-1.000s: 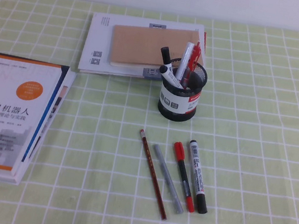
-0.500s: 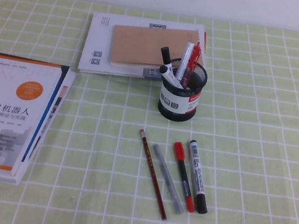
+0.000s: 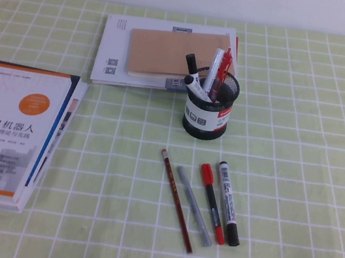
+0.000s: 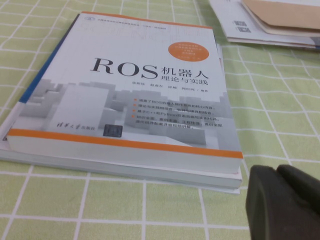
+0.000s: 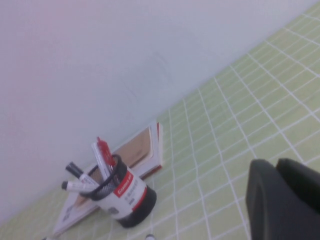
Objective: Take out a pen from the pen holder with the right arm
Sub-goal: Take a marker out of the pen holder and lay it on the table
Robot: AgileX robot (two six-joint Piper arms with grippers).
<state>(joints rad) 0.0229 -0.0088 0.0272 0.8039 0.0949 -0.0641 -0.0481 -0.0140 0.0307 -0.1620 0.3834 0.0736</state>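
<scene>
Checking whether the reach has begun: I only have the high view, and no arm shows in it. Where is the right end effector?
Observer: Its wrist view shows the right end effector well short of the pen holder, bare tablecloth between them.
Operator: Open for the grasp?
Observer: No, shut, and holding nothing.
Operator: And the left one?
Observer: The left end effector sits low over the tablecloth beside a corner of the ROS book.
</scene>
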